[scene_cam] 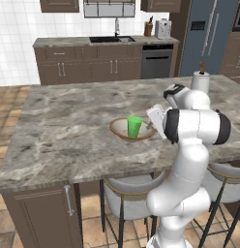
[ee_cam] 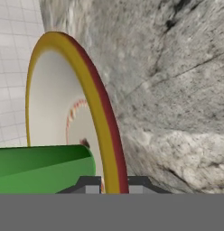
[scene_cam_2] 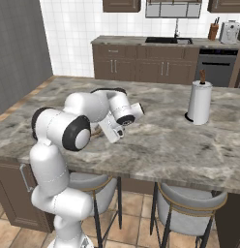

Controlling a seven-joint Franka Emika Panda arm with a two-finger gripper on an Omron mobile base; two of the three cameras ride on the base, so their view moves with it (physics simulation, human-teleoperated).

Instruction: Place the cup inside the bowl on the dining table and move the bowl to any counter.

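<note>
- The cup [scene_cam: 134, 126] is seen standing upright inside the bowl [scene_cam: 121, 129], which rests on the dining desk [scene_cam: 68, 126], near its front edge above the stools [scene_cam: 129, 193].
- The first step, cup into bowl, is judged complete from this arrangement.
- The pincer [ee_cam: 114, 184] is seen in the hand view with one fingertip on each side of the bowl's rim; the jaws are drawn nearly together and are judged to be pinching the rim.
- The step in hand is judged to be the securing of the bowl for transfer.
- In the left base view the bowl appears to sit flat on the desk; no lift is evident.
- The wall counter [scene_cam: 64, 41], beside the sink [scene_cam: 111, 39], lies well apart from the bowl, across the floor.
- The next move is judged to require a level lift, so that the cup is not tipped out, followed by carriage to a counter.
- A paper towel roll [scene_cam_2: 199, 102] stands on the desk to the robot's right, clear of the bowl.
</note>
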